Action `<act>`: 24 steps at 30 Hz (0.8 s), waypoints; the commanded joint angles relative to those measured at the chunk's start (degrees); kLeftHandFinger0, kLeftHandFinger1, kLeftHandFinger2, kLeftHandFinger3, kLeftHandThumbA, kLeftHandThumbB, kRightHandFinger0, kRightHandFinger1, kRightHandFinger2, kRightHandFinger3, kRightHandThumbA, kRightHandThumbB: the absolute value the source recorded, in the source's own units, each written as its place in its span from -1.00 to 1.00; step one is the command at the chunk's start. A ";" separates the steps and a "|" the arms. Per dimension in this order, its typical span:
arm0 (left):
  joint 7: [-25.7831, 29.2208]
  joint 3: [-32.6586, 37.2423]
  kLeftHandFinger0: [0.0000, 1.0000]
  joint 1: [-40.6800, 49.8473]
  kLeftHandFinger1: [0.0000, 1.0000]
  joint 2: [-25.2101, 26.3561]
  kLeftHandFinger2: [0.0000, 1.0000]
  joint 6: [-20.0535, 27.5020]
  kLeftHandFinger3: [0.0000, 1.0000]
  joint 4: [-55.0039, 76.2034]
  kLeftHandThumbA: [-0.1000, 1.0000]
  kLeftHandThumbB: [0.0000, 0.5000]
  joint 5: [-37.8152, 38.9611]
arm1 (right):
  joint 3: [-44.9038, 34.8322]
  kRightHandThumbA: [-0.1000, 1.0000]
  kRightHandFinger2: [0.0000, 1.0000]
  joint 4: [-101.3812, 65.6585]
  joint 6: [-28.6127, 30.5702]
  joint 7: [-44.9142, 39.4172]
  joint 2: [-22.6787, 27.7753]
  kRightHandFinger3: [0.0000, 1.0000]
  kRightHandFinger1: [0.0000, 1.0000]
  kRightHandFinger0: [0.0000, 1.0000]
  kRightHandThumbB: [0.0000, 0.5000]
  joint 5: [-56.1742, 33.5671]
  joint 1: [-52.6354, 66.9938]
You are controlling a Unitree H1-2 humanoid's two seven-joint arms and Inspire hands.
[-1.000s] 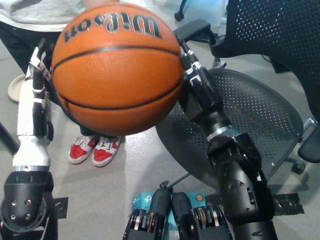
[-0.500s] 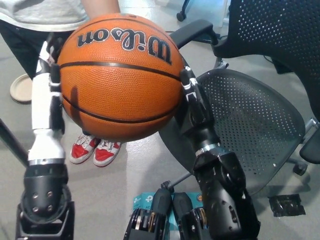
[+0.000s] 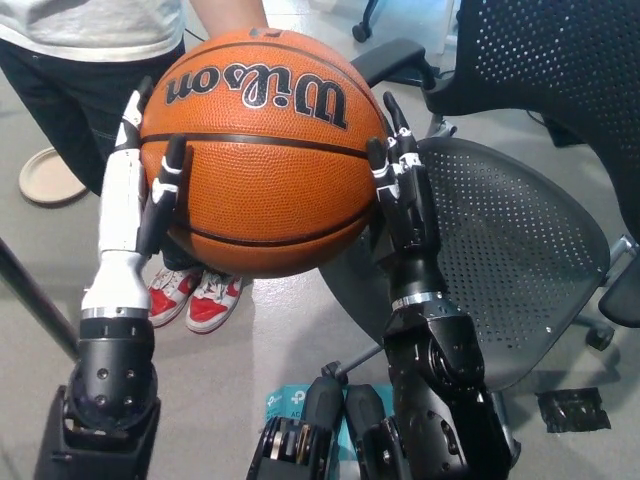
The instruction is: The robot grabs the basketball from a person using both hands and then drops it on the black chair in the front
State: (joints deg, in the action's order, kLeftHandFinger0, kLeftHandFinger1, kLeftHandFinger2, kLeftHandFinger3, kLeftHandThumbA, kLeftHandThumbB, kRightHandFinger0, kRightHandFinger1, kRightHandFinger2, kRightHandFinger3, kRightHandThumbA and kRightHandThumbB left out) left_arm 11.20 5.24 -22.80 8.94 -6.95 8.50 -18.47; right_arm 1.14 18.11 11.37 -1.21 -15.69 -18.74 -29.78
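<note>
White plastic on one side, black on the other: the robot's left hand lies flat against the left flank of the basketball, its fingers spread up over the pebbled skin, while the right hand presses the opposite flank, fingers likewise fanned and pointing upward. Between these 2 palms the ball sits squeezed, lettering facing up, held high above the grey floor. At its far top edge a person's hand looks to be touching it, though where that contact ends I cannot quite see; the person stands just behind, red-and-white shoes showing beneath the ball. So I judge the taking step to be nearly finished: both hands are clamped on, but the handover may not be fully released. Off to the robot's right, just beside the right forearm, waits the black chair with its perforated seat bare. What comes next, I reckon, calls for keeping the inward squeeze even, drawing the ball clear of the person, carrying it rightward over the seat, then parting both hands together so it drops squarely.
</note>
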 commanded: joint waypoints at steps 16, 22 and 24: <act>-9.62 10.49 1.00 -9.92 1.00 0.71 1.00 -5.44 1.00 3.52 1.00 -0.30 -1.38 | 6.79 1.00 1.00 -8.00 -6.45 -1.24 -2.16 1.00 1.00 1.00 0.16 3.50 -7.76; -9.55 10.49 1.00 -15.42 1.00 -0.22 1.00 -6.85 1.00 4.31 1.00 -0.25 -1.28 | 5.49 1.00 1.00 -13.36 -10.05 1.20 -1.21 1.00 1.00 1.00 0.14 0.99 -11.37; -9.47 10.69 1.00 -16.62 1.00 -0.14 1.00 -6.88 1.00 4.24 1.00 -0.26 -1.74 | 5.70 1.00 1.00 -13.68 -8.79 1.01 -0.39 1.00 1.00 1.00 -0.05 1.65 -12.32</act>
State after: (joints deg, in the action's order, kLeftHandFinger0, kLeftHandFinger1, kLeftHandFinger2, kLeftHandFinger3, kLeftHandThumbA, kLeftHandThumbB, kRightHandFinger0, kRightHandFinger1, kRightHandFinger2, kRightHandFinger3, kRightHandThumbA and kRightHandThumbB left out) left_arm 9.67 9.97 -32.66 12.16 -15.09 9.62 -19.70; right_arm 1.38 9.06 5.98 4.26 -12.15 -19.16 -32.86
